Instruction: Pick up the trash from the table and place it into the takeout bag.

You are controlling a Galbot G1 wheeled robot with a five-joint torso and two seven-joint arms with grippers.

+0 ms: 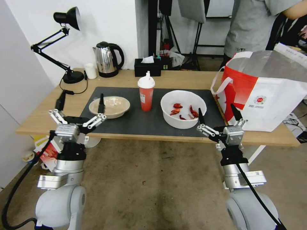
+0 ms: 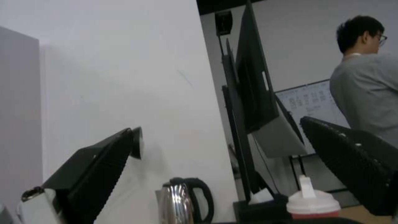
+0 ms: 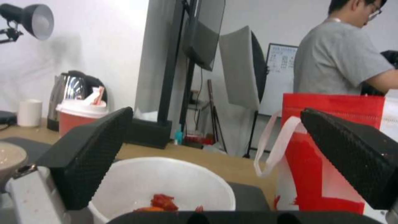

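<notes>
Both arms were raised in front of the table [image 1: 38,123], their wrists turned upward at its near edge. The left gripper [image 1: 81,107] was held with its fingers spread wide and empty, one dark fingertip [image 1: 101,103] seen over the near rim of the shallow beige bowl [image 1: 110,107]; whether it touched the rim could not be told. The right gripper [image 1: 217,115] was likewise spread apart and empty, one fingertip [image 1: 200,116] seen against the near right rim of the deep white round bowl [image 1: 183,108], the other close beside the takeout bag [image 1: 265,95].

The three pieces of trash were set in a row on the dark grey mat [image 1: 140,119]. The beige bowl was placed at the mat's left end and looked empty apart from smears. The red cup with white lid [image 1: 146,94] was stood upright at the mat's middle, between the two bowls. The white bowl was placed toward the mat's right end, with red crayfish shells [image 1: 185,111] scattered on its bottom; in the right wrist view the shells [image 3: 164,202] were seen just beyond the gripper's base.

The takeout bag was stood upright just right of the mat, its top open and silver lining exposed. A steel kettle [image 1: 107,59] and small white cup [image 1: 90,70] were left behind the mat's left corner.
</notes>
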